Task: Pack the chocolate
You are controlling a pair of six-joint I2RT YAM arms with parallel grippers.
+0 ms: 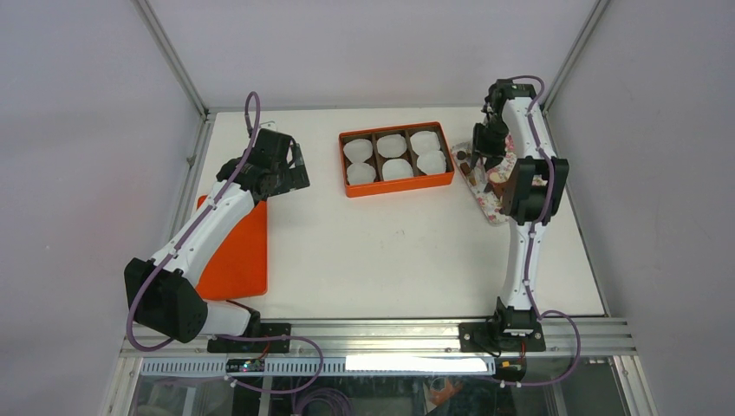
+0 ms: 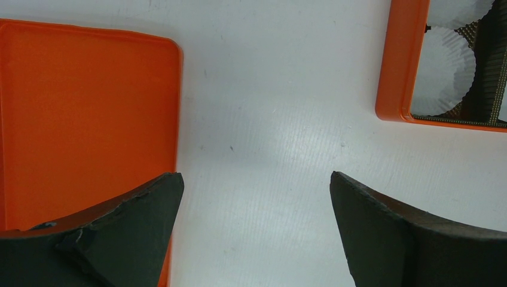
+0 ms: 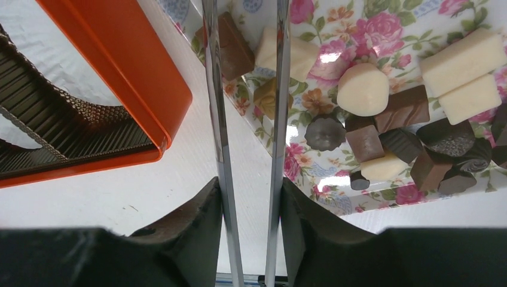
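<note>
your right gripper [image 3: 251, 194] is clamped on metal tweezers [image 3: 281, 89] over the floral tray [image 3: 382, 24] at far right, where the chocolate [image 3: 362, 89] sits. left gripper [image 2: 256, 179] hangs wide open beside the orange lid [image 2: 84, 119].

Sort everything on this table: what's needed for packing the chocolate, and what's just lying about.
Needed: chocolate, floral tray, orange box, paper cups, metal tongs.
Lying about: flat orange lid at the left; left fingers, open and empty.
</note>
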